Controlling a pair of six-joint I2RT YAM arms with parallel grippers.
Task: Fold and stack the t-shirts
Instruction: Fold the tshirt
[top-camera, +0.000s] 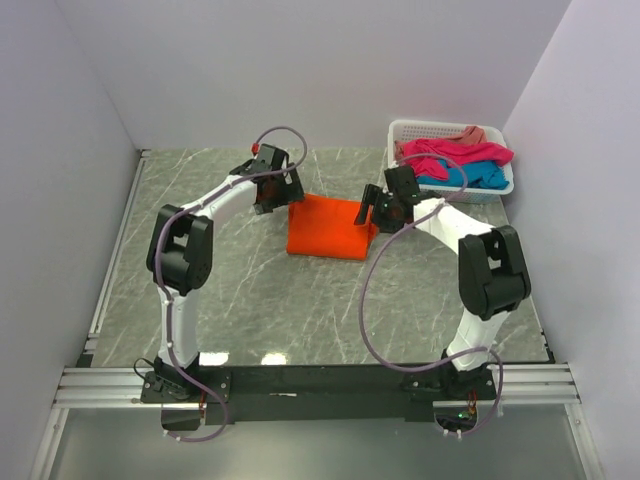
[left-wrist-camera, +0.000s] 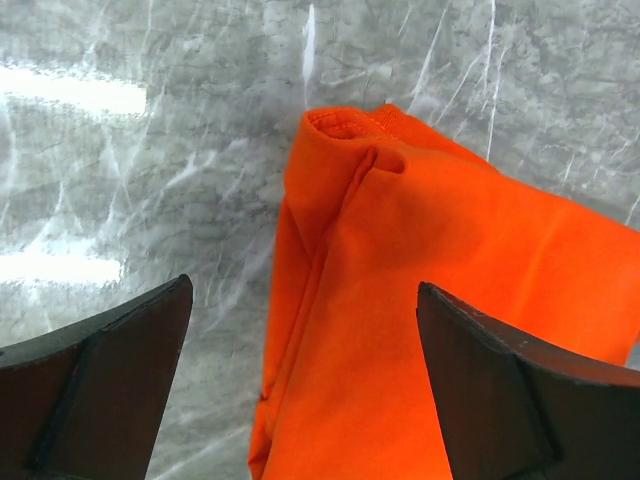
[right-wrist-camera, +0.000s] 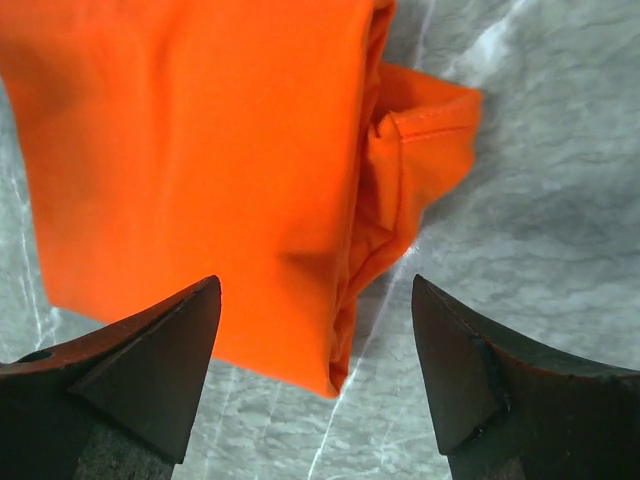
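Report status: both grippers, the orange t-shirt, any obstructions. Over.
Left gripper open, right gripper open, neither holding anything. Bright orange cloth t-shirt folded, flat on grey marbled table. Remaining t-shirts heaped in white slotted plastic basket. Nothing in the way.

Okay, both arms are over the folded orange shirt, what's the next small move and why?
Probably lower the right gripper to the orange t-shirt's right edge, to grip it. The orange t-shirt already lies folded on the table, the right one and the left gripper both stand open holding nothing, and the magenta t-shirt and others wait in the white basket.
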